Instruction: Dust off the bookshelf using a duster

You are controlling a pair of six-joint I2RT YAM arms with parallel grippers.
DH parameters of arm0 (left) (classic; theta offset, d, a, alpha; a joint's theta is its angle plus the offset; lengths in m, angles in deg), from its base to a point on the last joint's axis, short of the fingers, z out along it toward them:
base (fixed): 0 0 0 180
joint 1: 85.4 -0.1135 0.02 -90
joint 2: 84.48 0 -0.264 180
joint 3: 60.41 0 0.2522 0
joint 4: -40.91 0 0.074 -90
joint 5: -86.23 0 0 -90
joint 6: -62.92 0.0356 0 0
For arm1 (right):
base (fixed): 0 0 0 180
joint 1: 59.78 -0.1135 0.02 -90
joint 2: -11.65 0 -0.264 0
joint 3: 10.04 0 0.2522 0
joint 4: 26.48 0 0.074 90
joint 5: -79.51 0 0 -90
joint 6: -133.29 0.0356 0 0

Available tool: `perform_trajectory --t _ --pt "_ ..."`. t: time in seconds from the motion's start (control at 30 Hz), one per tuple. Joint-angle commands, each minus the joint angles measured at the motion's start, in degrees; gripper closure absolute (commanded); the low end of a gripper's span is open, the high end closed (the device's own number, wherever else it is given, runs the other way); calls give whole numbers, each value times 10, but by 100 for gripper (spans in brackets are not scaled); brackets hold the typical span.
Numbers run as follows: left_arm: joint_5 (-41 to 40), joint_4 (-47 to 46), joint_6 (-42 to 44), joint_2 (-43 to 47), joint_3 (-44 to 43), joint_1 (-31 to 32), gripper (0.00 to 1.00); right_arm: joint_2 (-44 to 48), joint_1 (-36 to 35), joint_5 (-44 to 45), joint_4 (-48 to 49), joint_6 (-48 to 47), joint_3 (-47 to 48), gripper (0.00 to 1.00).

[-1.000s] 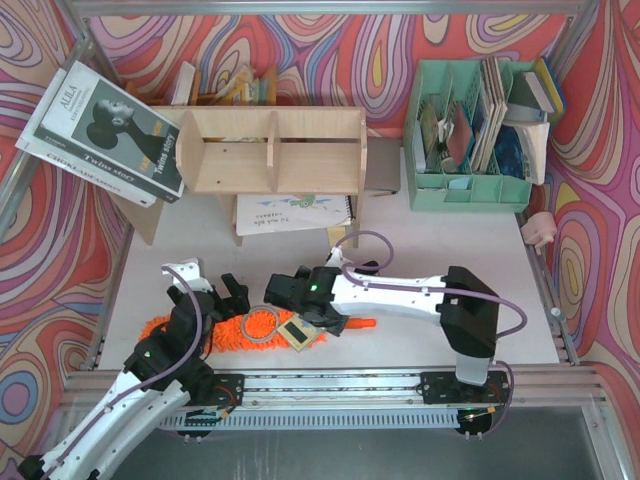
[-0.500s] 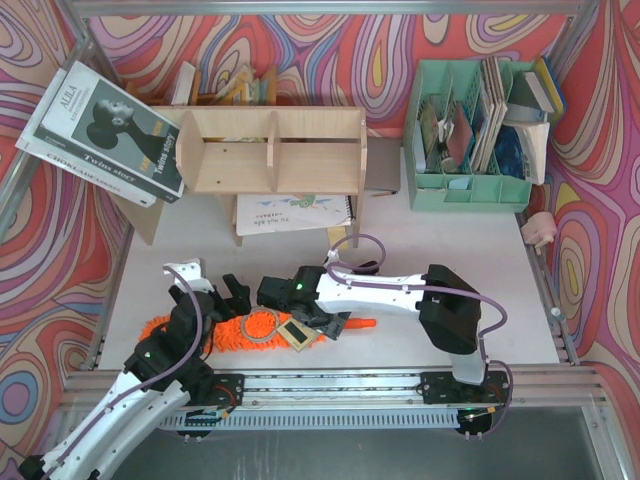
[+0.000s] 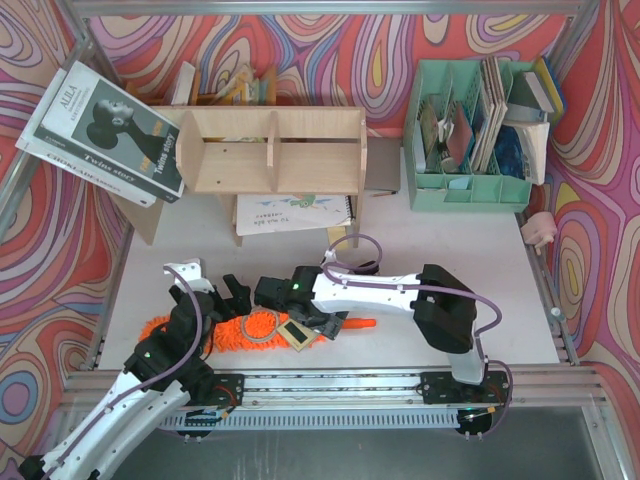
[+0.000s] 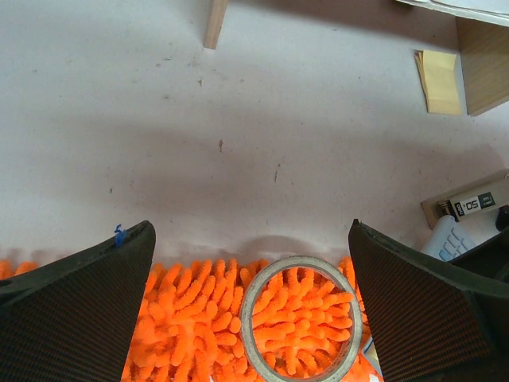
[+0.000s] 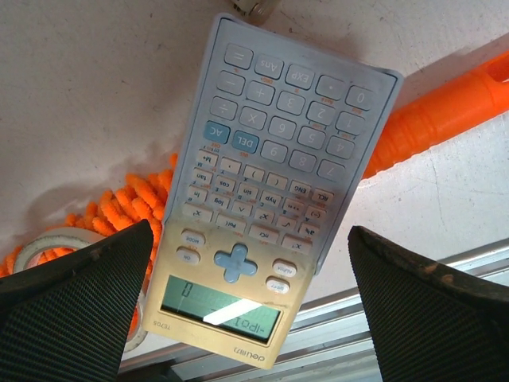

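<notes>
Leaning books (image 3: 100,130): propped against the left end of the bookshelf. A long tool swung wide there could topple them.
Left gripper (image 3: 234,294): fingers spread wide, holding nothing. It hangs just above the fluffy head of the duster (image 3: 228,332).
Duster location: flat on the table (image 3: 450,280) along the near edge, between the two arms. The head is to the left, and it is well apart from the shelf.
Roll of tape (image 4: 301,317): lies on top of the orange fluff, between the left fingers. Closing here would likely catch the ring along with the pile. Lifting the head would probably roll it off towards the table edge.
Bookshelf (image 3: 275,150): at the back, standing upright with its open side facing the front. A notebook (image 3: 295,213) sits under its front edge. It looks light, so a hard sweep could shove it.
Calculator (image 5: 270,215): rests across the duster where the head meets the stick. It hides the best place to grip.
Right gripper (image 5: 250,239): fingers spread wide and empty, directly over the calculator. Closing now would, I judge, pinch the calculator rather than the tool.
Handle (image 5: 445,119): bare orange stick poking out to the right of the calculator. It is thin and smooth, so a grip there could twist under the head's weight.
File organizer (image 3: 470,140): mint-green, at the back right, clear of the work.
</notes>
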Motion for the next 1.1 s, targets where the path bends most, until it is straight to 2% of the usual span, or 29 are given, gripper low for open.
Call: perform_trajectory --t 0.0,0.4,0.8,1.07 --pt "4 -11 8 7 12 1 2 -19 -3 12 -29 12 20 1" --pt "4 -12 10 7 12 1 2 -37 -1 9 -30 8 30 1" --pt "4 -13 8 6 12 1 2 -38 0 1 -25 11 20 10" --pt "3 -11 8 6 12 1 2 -24 -1 2 -1 6 -4 13"
